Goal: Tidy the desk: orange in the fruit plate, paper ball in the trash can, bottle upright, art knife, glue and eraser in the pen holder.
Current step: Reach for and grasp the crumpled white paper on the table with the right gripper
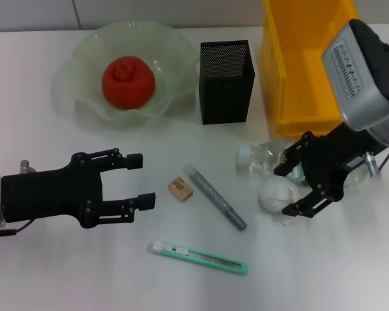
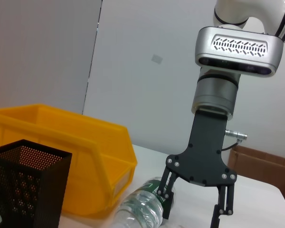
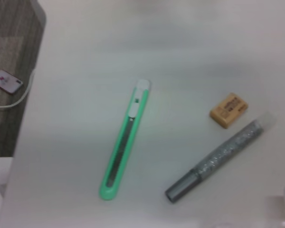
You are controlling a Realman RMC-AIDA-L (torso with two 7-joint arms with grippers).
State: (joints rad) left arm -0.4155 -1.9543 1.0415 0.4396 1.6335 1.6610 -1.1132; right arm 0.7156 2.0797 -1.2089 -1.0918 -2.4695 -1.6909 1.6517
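The orange (image 1: 128, 81) lies in the green glass fruit plate (image 1: 84, 58) at the back left. The clear bottle (image 1: 267, 159) lies on its side in front of the yellow bin (image 1: 311, 71). The white paper ball (image 1: 274, 194) lies on the table, just below the open fingers of my right gripper (image 1: 284, 191). The eraser (image 1: 180, 189), the grey glue stick (image 1: 215, 197) and the green art knife (image 1: 198, 257) lie in the middle of the table. The black mesh pen holder (image 1: 227, 81) stands upright. My left gripper (image 1: 141, 181) is open and empty, left of the eraser.
The right wrist view shows the knife (image 3: 126, 140), eraser (image 3: 229, 110) and glue stick (image 3: 221, 154) near the table's edge. The left wrist view shows the right gripper (image 2: 194, 209) beside the lying bottle (image 2: 142, 209), the bin (image 2: 61, 156) and the pen holder (image 2: 23, 185).
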